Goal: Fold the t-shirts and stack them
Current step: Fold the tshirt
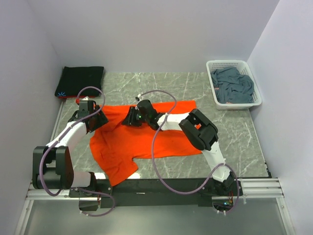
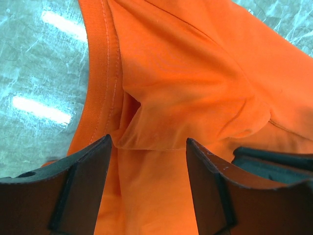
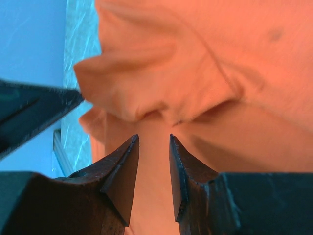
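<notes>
- Orange t-shirt (image 1: 146, 142): plain bright orange, lying flat but rumpled at the centre of the top view, with small raised folds near both sets of fingers.
- A ribbed, double-stitched collar band shows at upper left of the left wrist view.
- Left fingers (image 2: 83, 186) stand wide apart over a raised fold beside the collar, at the shirt's left end.
- Right fingers (image 3: 117, 176) are over the shirt's upper middle with a narrow gap between them. I cannot tell whether they pinch cloth.
- Black t-shirt (image 1: 80, 81) lies folded at upper left.
- Blue-grey t-shirt (image 1: 232, 85) sits crumpled in the white lattice basket (image 1: 211, 66) at upper right.
- The table (image 1: 234, 132) is grey-green marbled, shut in by plain pale walls (image 1: 146, 34).
- The orange shirt's long axis runs across the frame, neck end left and straight hem right. One sleeve points to the bottom edge.
</notes>
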Robot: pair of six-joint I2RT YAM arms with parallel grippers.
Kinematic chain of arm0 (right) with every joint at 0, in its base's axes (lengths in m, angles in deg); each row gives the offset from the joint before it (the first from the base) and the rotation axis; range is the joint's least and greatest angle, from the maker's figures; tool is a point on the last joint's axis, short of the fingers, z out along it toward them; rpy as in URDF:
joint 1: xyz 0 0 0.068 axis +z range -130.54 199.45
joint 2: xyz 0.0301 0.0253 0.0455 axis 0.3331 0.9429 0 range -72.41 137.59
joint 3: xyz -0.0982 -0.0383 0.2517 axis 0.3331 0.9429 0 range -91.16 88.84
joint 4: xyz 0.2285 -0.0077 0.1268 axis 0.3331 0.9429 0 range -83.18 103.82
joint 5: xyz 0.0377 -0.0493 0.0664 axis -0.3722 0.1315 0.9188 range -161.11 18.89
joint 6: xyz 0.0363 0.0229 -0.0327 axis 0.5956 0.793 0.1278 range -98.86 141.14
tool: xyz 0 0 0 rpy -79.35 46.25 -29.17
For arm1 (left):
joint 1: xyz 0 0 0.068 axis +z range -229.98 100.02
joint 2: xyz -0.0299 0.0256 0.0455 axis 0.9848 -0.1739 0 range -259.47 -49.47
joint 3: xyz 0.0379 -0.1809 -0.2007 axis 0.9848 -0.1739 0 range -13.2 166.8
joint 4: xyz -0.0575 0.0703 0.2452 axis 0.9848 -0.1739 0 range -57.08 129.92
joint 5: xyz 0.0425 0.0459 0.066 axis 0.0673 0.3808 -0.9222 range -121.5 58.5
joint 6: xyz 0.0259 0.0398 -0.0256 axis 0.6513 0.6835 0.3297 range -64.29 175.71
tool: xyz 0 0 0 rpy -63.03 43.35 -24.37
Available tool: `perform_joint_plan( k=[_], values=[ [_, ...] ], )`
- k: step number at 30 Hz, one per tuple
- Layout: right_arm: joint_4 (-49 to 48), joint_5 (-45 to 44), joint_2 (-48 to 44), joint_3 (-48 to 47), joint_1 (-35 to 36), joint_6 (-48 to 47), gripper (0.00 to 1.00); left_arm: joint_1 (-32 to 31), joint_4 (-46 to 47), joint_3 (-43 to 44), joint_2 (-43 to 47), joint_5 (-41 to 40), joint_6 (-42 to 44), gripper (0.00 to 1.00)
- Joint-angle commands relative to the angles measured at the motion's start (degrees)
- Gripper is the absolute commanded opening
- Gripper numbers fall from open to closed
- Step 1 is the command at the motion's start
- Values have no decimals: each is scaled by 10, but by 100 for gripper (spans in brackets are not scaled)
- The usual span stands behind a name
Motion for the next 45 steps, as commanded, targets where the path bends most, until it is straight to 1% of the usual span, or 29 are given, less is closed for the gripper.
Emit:
perform_joint_plan(
  k=[1,8,22,32,35,38,39,41,42,45],
  values=[
    [14,-42,9,-34,3,2,38,2,12,18,-1,9,8,68],
    [42,-68,29,-56,11,5,38,1,11,16,5,7,10,68],
    [35,-71,59,-86,15,2,39,2,10,14,3,15,13,68],
    [20,-66,56,-98,16,-6,38,1,9,15,-3,20,15,68],
    [21,-67,55,-100,16,-3,33,1,7,15,-8,20,15,68],
    [12,-68,45,-86,16,-3,24,1,6,19,-13,17,16,69],
    [12,-69,42,-83,16,-3,19,1,6,20,-14,17,17,69],
    [12,-70,31,-74,15,-5,14,1,3,21,-18,16,17,69],
    [13,-69,28,-70,17,-5,9,1,2,22,-20,15,17,69],
    [16,-68,11,-60,15,-3,0,1,-2,24,-25,9,18,70]
  ],
)
